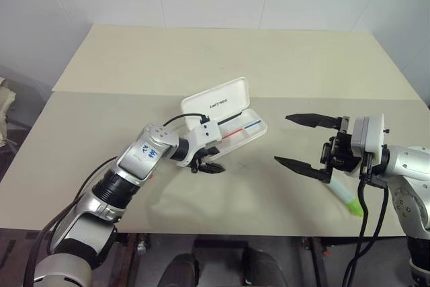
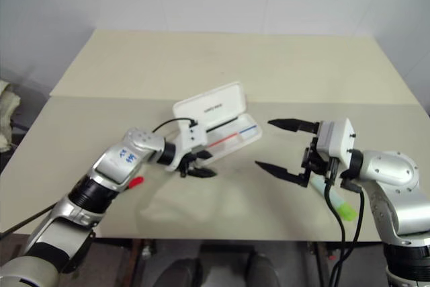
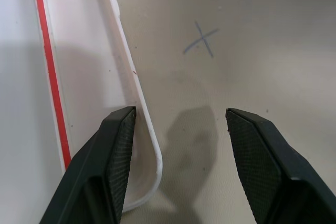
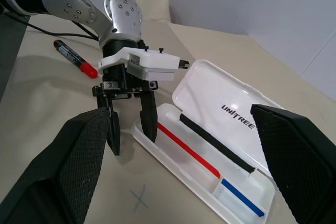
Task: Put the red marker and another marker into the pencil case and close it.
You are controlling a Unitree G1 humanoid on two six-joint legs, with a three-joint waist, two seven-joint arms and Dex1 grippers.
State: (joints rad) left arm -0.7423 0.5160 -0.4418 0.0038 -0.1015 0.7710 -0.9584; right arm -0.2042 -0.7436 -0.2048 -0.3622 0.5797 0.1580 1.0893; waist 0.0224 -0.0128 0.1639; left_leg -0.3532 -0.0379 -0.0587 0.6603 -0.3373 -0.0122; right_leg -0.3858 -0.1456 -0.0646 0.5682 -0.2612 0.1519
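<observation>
**Left gripper straddles the case rim, both markers lie outside**

The left gripper (image 1: 209, 166) points down at the near left end of the pencil case (image 1: 232, 120). Its two black fingers (image 3: 113, 156) stand apart with nothing between them but the case's front wall: in the left wrist view one finger hangs over the inside of the tray, next to the red line along its floor, and the other hangs over the bare table (image 1: 201, 58). The right wrist view shows the same, one finger inside the rim and one outside it.

The right gripper (image 1: 304, 140) is held level above the table to the right of the case, pointing toward it, its fingers spread wide and empty.

The pencil case lies open near the table's middle, lid raised at the back with the dark UNITREE print on it, red, blue and black lines in the tray. No marker is in it.

The red marker (image 2: 135, 182) lies on the table by the left forearm, well left of the case, its red cap showing. Another marker (image 1: 348, 199), pale with a lime-green end, lies on the table under the right wrist, near the front edge.

A small pen-drawn cross (image 3: 201, 39) marks the table just in front of the case.
</observation>
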